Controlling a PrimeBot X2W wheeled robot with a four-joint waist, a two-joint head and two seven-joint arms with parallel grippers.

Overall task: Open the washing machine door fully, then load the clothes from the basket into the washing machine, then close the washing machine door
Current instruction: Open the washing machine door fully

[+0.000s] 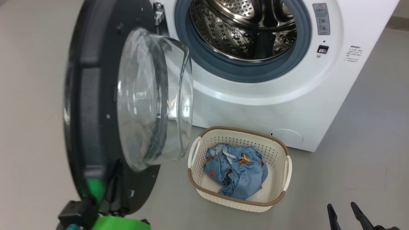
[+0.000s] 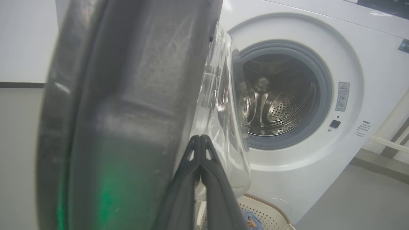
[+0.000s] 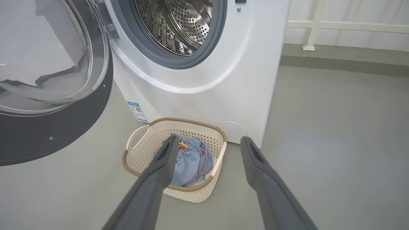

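Head view, washing machine door point(image 1: 92, 95): swung out from its hinge at the left of the opening and standing roughly square to the machine's front. The inner rim is matt dark grey, with a green glow on its lower edge.
Head view, glass bowl point(image 1: 150, 99): clear and bulging with a rounded lip, jutting toward the basket side.
Head view, washing machine point(image 1: 255, 105): a glossy white box with its mouth uncovered. The steel drum point(image 1: 243, 28) is dotted with holes and ringed by a smooth blue-grey gasket point(image 1: 198, 54).
Head view, basket point(image 1: 223, 198): cream perforated plastic, a rounded rectangle with a brown woven-look rim and white handles. It stands on the grey floor point(image 1: 367, 127) close before the machine's lower front, just right of the bowl.
Head view, clothes point(image 1: 236, 172): a soft, crumpled light blue bundle with orange prints, lying inside the basket below its rim.
Head view, right hand point(image 1: 341, 207): two dark tapered tips at the lower right, apart, over bare floor.
Left wrist view, left hand point(image 2: 200, 140): fingers pressed together with nothing between them. The tips are up by the door's inner side where rim meets glass; I cannot tell if they touch.
Left wrist view, door: a blurred dark curve close up, with a green reflection low down.
Right wrist view, right hand: fingers spread wide and empty, above the floor. One overlaps the basket's near side and the other points at bare floor to its right.
Right wrist view, edges: a blue energy label point(image 3: 137, 111) sits low on the front, left of the basket. A round cover point(image 3: 232, 127) outline shows behind the basket.
Right wrist view, room: broad smooth floor lies open to the right of the machine, up to a white rail point(image 3: 319, 25) by the wall.
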